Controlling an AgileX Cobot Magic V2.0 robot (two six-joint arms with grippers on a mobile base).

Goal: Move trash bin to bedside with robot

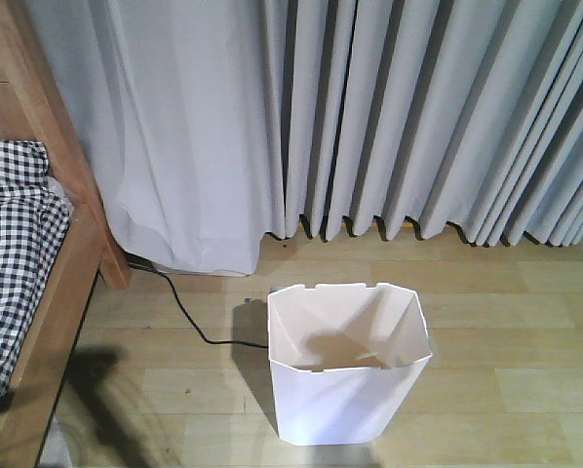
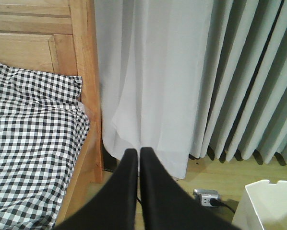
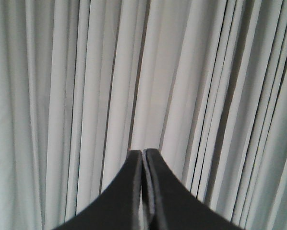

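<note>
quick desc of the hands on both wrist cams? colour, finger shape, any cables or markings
The left hand and right hand look identical: two matte black fingers, broad at the base and curving to narrow tips. The fingers look smooth and plain. No markings, cables or arm links show in these views.

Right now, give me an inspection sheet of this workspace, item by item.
Surface: light wooden floor.
Job's things: white trash bin upright on the floor, apart from the bed at left.
Clutter: nothing seen.
Grippers: left pincer shut, empty; right pincer shut, empty.
Cables: black cable runs across the floor behind the bin; power strip by the curtain.
Surroundings: pale grey curtains.
</note>
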